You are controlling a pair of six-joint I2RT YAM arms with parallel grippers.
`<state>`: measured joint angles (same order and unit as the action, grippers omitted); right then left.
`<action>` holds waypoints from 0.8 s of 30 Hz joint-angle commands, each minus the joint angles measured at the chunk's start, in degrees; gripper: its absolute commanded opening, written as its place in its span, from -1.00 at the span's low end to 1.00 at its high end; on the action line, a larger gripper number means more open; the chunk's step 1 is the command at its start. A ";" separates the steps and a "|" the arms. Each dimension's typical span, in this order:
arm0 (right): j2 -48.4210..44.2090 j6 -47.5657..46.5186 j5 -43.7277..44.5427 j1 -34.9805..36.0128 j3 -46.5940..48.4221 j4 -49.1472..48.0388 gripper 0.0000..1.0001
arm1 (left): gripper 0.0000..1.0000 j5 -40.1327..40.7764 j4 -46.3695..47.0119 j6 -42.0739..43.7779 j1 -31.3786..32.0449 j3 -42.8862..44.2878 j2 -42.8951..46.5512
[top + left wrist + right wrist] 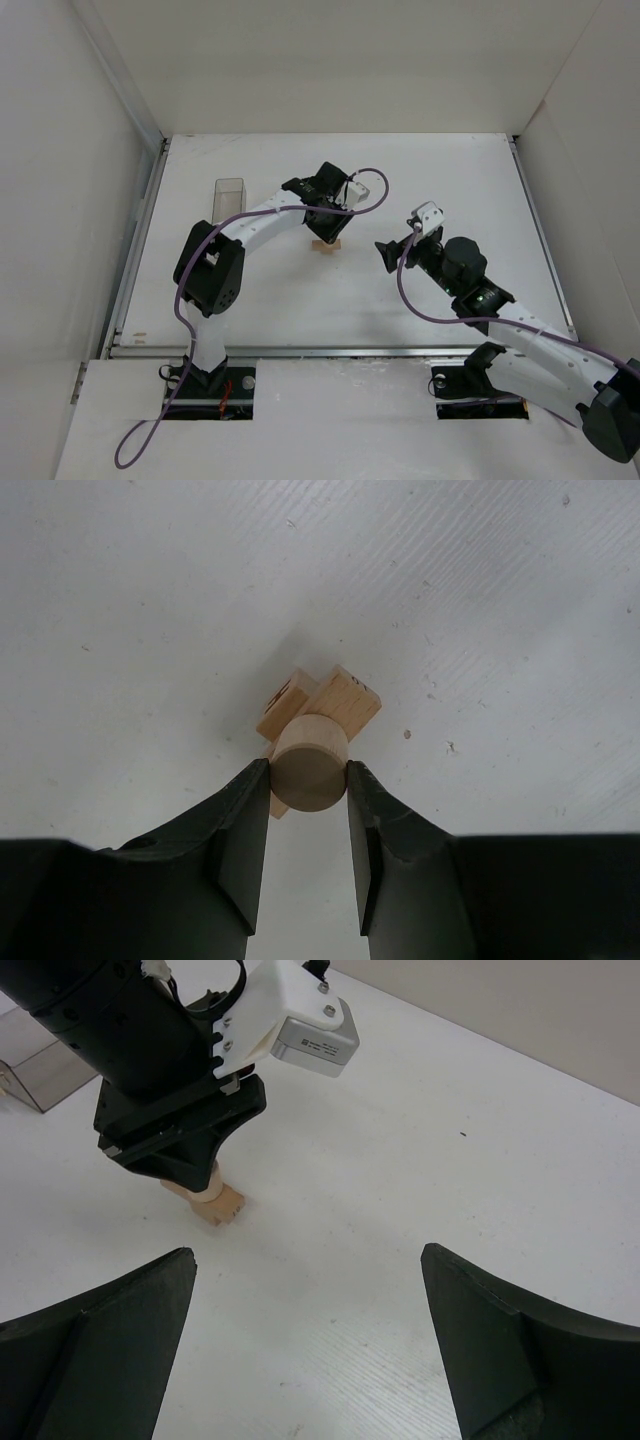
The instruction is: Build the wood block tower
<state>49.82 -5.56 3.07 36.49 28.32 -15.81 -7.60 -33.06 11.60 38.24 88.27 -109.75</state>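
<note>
A small pile of pale tan wooden blocks [325, 244] stands mid-table. In the left wrist view two flat blocks [330, 700] lie crossed under a round wooden cylinder [308, 762]. My left gripper [308, 772] is shut on the cylinder, both fingers against its sides, and holds it on top of the blocks. From the right wrist view the blocks [218, 1205] show just under the left gripper [180, 1150]. My right gripper [310, 1290] is wide open and empty, to the right of the pile and apart from it [385, 252].
A clear plastic rectangular box [228, 197] stands at the back left of the table, also in the right wrist view [30, 1060]. White walls close in the table on the left, back and right. A metal rail runs along the near edge.
</note>
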 commanded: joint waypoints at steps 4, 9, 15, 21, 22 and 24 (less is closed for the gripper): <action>-1.04 0.29 1.32 0.42 -0.01 -0.89 1.00 | -1.00 0.74 -2.54 1.06 0.17 1.21 3.06; -1.57 0.29 1.32 0.42 -0.01 -0.89 1.00 | -1.00 0.74 -2.54 1.59 0.17 0.50 3.58; -1.57 -0.23 1.32 0.42 -0.01 -0.89 1.00 | -1.00 1.35 -2.54 1.59 0.17 0.50 3.58; -1.57 -0.24 1.32 0.42 -0.01 -0.89 1.00 | -1.00 1.36 -2.01 1.59 0.17 -0.73 3.58; -1.57 -0.24 1.32 0.42 -0.01 -0.89 1.00 | -1.00 1.36 -1.49 1.59 0.17 -1.25 3.58; -1.57 -0.24 1.32 0.42 -0.01 -0.36 1.00 | -1.00 1.36 -1.48 1.59 0.17 -1.26 3.58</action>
<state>49.19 -5.74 3.51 36.49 28.32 -15.44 -6.96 -33.45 12.71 38.24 87.99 -109.45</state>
